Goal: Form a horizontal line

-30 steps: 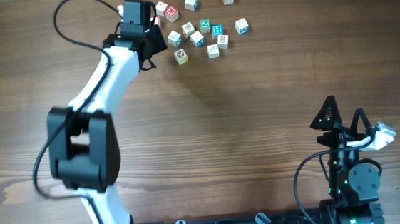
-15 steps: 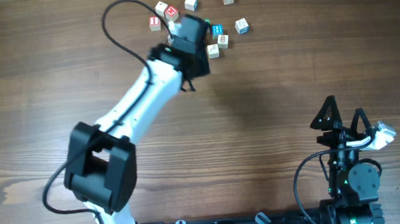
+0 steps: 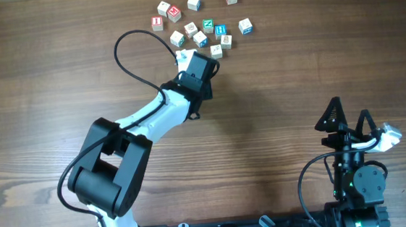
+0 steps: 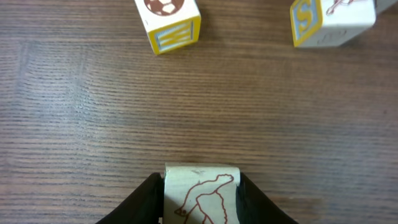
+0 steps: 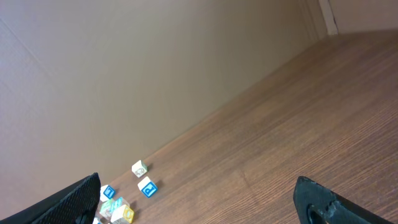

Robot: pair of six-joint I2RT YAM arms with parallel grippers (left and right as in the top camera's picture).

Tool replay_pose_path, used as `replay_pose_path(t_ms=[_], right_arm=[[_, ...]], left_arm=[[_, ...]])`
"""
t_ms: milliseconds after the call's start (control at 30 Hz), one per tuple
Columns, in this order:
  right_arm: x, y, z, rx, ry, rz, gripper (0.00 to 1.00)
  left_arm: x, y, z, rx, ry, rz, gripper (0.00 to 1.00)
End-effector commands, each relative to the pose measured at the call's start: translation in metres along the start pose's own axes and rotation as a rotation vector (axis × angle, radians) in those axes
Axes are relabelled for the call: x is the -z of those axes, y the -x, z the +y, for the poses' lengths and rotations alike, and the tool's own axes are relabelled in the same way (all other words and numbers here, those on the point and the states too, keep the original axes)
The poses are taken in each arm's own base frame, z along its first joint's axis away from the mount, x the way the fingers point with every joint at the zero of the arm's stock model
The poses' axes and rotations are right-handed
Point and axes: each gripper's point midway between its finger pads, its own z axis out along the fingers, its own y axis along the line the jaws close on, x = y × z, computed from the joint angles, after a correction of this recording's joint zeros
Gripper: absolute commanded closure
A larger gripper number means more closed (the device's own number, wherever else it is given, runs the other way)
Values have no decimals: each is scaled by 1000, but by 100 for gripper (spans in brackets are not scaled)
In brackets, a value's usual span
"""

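The left end effector [image 4: 200,200] clamps a pale wooden cube with a brown outline drawing [image 4: 199,180], just beside the loose cluster of pale wooden letter cubes [image 3: 200,28] scattered, not aligned, at the far side of the brown wooden desk [image 3: 293,63]. The right end effector [image 5: 198,196] gapes wide, well apart from them.

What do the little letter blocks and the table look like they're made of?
The block in the left gripper looks like pale, matte, unvarnished wood with a brown printed outline. The yellow-edged block looks the same, but with painted faces. The table shows brown wood grain with a low sheen, so it could be laminate rather than solid wood.
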Motion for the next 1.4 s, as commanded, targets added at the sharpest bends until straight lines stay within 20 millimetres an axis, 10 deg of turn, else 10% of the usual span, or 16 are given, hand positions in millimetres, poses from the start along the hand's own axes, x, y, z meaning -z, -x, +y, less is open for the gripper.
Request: replay_pose_path(t_ms=[0,1367], right_arm=[[1,3,2,9,11,-12,0],[1,3,2,9,11,-12,0]], left_arm=[[-8,-12,4,-20,-6,31,64],[-33,-19,7,-7,-15,45,59]])
